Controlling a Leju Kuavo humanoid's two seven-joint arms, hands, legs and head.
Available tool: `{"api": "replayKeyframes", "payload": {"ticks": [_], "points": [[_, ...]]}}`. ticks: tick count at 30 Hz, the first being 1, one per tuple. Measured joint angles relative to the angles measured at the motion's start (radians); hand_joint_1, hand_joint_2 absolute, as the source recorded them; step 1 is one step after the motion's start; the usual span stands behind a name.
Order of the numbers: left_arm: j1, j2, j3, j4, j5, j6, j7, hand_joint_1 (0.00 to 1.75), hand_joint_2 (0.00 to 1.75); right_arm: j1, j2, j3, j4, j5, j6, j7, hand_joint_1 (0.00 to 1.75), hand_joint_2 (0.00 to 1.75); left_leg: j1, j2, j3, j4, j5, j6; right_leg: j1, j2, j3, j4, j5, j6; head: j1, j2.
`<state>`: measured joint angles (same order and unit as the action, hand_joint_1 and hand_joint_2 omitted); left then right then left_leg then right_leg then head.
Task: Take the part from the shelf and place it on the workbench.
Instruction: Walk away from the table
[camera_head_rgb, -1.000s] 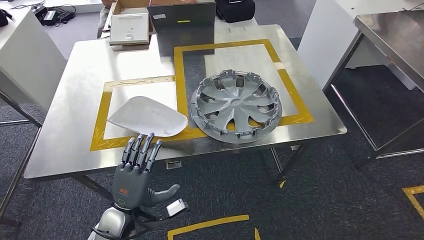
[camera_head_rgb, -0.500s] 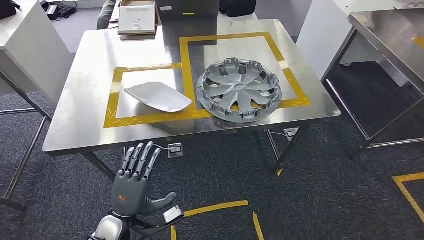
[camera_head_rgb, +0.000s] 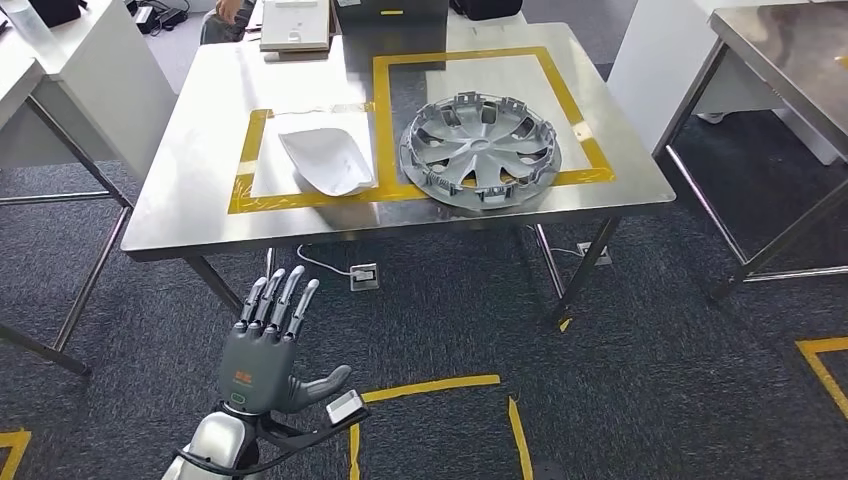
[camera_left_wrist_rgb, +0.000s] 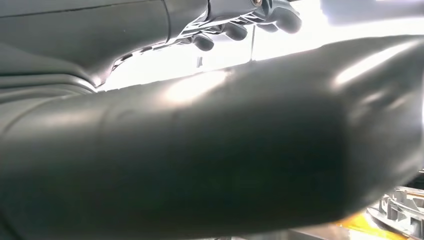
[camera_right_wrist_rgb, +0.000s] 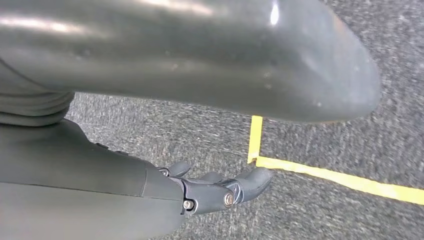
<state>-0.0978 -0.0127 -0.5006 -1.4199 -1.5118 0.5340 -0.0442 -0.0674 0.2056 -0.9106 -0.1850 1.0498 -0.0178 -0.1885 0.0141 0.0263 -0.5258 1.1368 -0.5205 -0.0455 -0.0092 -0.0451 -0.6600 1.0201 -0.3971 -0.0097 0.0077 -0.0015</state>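
**Two parts lie on the workbench; both hands empty**

Two parts lie on the steel workbench (camera_head_rgb: 190, 170), which stands on dark grey carpet (camera_head_rgb: 640, 380) marked with yellow floor tape (camera_head_rgb: 430, 388). Yellow tape on the benchtop frames two rectangles side by side. Inside the larger, right-hand one lies a silver wheel cover (camera_head_rgb: 480, 150), face down, its near rim overlapping the yellow border. Inside the smaller rectangle to its left lies the white part (camera_head_rgb: 328, 160), a smooth curved shell rocking and turning on the steel, close beside the wheel cover but not touching it.

At the far edge of the bench sits a pale flat box (camera_head_rgb: 295, 25). A second steel table (camera_head_rgb: 790, 60) stands at the right.

Below the bench's near edge, the left hand (camera_head_rgb: 265, 350) is raised over the carpet, fingers straight and spread, thumb out to the side, holding nothing; it is well short of the white part. In the right wrist view, the right hand (camera_right_wrist_rgb: 220, 187) hangs above the carpet near a yellow tape corner, fingers loosely extended and grasping nothing.
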Motion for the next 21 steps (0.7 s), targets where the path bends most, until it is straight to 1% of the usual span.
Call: {"api": "replayKeyframes", "payload": {"ticks": [1,2,3,4,5,6,7,8,9,10,11,12,13,14,15,16,17,20,21], "points": [[-0.005,0.000,-0.004,0.000,0.000,-0.002,0.000,0.00,0.00,0.000,0.000,0.000,0.000,0.000,0.000,0.000,0.00,0.00,-0.003,0.012,0.040,-0.063,-0.023,0.006,0.001,-0.005,-0.006,0.004,0.008,0.006,0.001,0.000],[-0.010,0.001,-0.006,0.001,0.000,-0.003,-0.001,0.00,0.00,-0.001,0.000,0.000,0.000,0.000,0.000,-0.001,0.00,0.00,-0.007,0.020,0.063,-0.107,-0.047,0.014,0.001,-0.011,-0.009,0.006,0.017,0.013,0.002,0.000],[-0.014,0.001,-0.008,0.002,0.000,-0.004,-0.001,0.00,0.00,-0.001,0.000,0.000,0.000,-0.001,0.000,-0.001,0.00,0.00,-0.012,0.017,0.070,-0.125,-0.053,0.026,0.001,-0.017,-0.009,0.004,0.024,0.019,0.002,0.000],[-0.016,0.001,-0.010,0.004,0.000,-0.005,-0.002,0.00,0.00,-0.001,0.000,0.000,0.000,-0.002,0.000,-0.002,0.00,0.00,-0.012,0.012,0.060,-0.124,-0.048,0.039,-0.001,-0.023,-0.009,0.002,0.032,0.026,0.002,0.000],[-0.018,0.002,-0.013,0.007,0.000,-0.005,-0.005,0.00,0.00,-0.001,0.000,0.000,0.000,-0.005,0.000,-0.003,0.00,0.00,-0.012,0.008,0.052,-0.124,-0.038,0.050,-0.004,-0.020,-0.013,0.005,0.029,0.034,0.002,0.000],[-0.019,0.001,-0.015,0.010,0.000,-0.005,-0.008,0.00,0.00,0.000,0.001,0.000,0.000,-0.008,0.000,-0.005,0.00,0.00,-0.012,0.005,0.042,-0.124,-0.028,0.060,-0.006,-0.009,-0.022,0.023,0.010,0.041,0.002,0.000],[-0.019,0.000,-0.017,0.013,0.000,-0.004,-0.013,0.00,0.00,0.000,0.001,0.000,0.000,-0.012,0.000,-0.006,0.00,0.00,-0.010,0.002,0.030,-0.125,-0.016,0.069,-0.008,0.006,-0.035,0.059,-0.024,0.047,0.003,0.000],[-0.020,-0.002,-0.018,0.017,0.000,-0.002,-0.019,0.00,0.00,0.001,0.001,-0.001,0.000,-0.017,0.000,-0.008,0.00,0.00,-0.011,0.000,0.017,-0.125,-0.005,0.073,-0.008,0.023,-0.055,0.119,-0.072,0.052,0.003,0.000],[-0.019,-0.004,-0.018,0.021,0.000,-0.001,-0.027,0.00,0.44,0.001,0.002,-0.001,0.000,-0.021,0.000,-0.008,0.00,0.00,-0.012,-0.004,0.002,-0.124,0.006,0.076,-0.008,0.033,-0.076,0.189,-0.120,0.054,0.003,0.000],[-0.018,-0.006,-0.018,0.026,0.000,0.000,-0.035,0.00,0.87,0.002,0.002,-0.002,0.000,-0.024,-0.001,-0.009,0.00,0.00,-0.013,-0.007,-0.010,-0.122,0.016,0.076,-0.008,0.038,-0.089,0.249,-0.156,0.055,0.003,0.000],[-0.017,-0.006,-0.018,0.031,0.000,0.001,-0.043,0.00,1.31,0.003,0.002,-0.003,0.000,-0.027,-0.001,-0.008,0.00,0.00,-0.015,-0.009,-0.023,-0.119,0.026,0.076,-0.007,0.039,-0.088,0.285,-0.176,0.054,0.003,0.000],[-0.015,-0.007,-0.018,0.036,0.000,0.003,-0.052,0.00,1.75,0.003,0.002,-0.004,0.000,-0.029,-0.002,-0.007,0.00,0.00,-0.015,-0.012,-0.035,-0.115,0.034,0.074,-0.007,0.040,-0.065,0.277,-0.176,0.052,0.003,0.000],[-0.014,-0.008,-0.018,0.041,0.000,0.006,-0.060,0.00,1.75,0.004,0.002,-0.006,0.000,-0.031,-0.003,-0.007,0.00,0.00,-0.015,-0.014,-0.044,-0.111,0.040,0.073,-0.007,0.040,-0.022,0.230,-0.160,0.049,0.003,0.000],[-0.013,-0.009,-0.018,0.045,0.001,0.011,-0.068,0.00,1.75,0.004,0.002,-0.008,0.000,-0.033,-0.004,-0.006,0.00,0.00,-0.015,-0.016,-0.053,-0.106,0.046,0.070,-0.006,0.041,0.033,0.157,-0.140,0.043,0.003,0.000],[-0.012,-0.011,-0.018,0.049,0.001,0.016,-0.076,0.00,1.75,0.003,0.002,-0.010,0.000,-0.034,-0.006,-0.004,0.00,0.00,-0.016,-0.017,-0.060,-0.103,0.050,0.066,-0.004,0.042,0.081,0.088,-0.127,0.038,0.003,0.000],[-0.012,-0.013,-0.018,0.052,0.001,0.022,-0.083,0.00,1.75,0.002,0.003,-0.012,0.000,-0.035,-0.008,-0.003,0.00,0.00,-0.016,-0.017,-0.065,-0.100,0.054,0.061,-0.001,0.043,0.114,0.035,-0.118,0.032,0.003,0.000],[-0.011,-0.015,-0.018,0.056,0.001,0.028,-0.089,0.00,1.75,0.001,0.004,-0.014,0.000,-0.036,-0.011,-0.001,0.00,0.00,-0.018,-0.017,-0.069,-0.099,0.056,0.060,0.001,0.043,0.129,0.005,-0.115,0.030,0.003,0.000],[-0.010,-0.020,-0.018,0.066,0.003,0.035,-0.106,0.00,0.44,0.004,0.008,-0.023,0.000,-0.039,-0.019,0.009,0.00,0.00,-0.019,-0.016,-0.073,-0.102,0.065,0.059,0.005,0.042,0.125,-0.006,-0.106,0.026,0.003,0.000],[-0.009,-0.022,-0.018,0.070,0.007,0.031,-0.113,0.00,0.44,0.004,0.008,-0.025,0.000,-0.040,-0.021,0.011,0.00,0.00,-0.018,-0.016,-0.073,-0.106,0.070,0.055,0.006,0.041,0.123,-0.006,-0.104,0.022,0.003,0.000]]}}
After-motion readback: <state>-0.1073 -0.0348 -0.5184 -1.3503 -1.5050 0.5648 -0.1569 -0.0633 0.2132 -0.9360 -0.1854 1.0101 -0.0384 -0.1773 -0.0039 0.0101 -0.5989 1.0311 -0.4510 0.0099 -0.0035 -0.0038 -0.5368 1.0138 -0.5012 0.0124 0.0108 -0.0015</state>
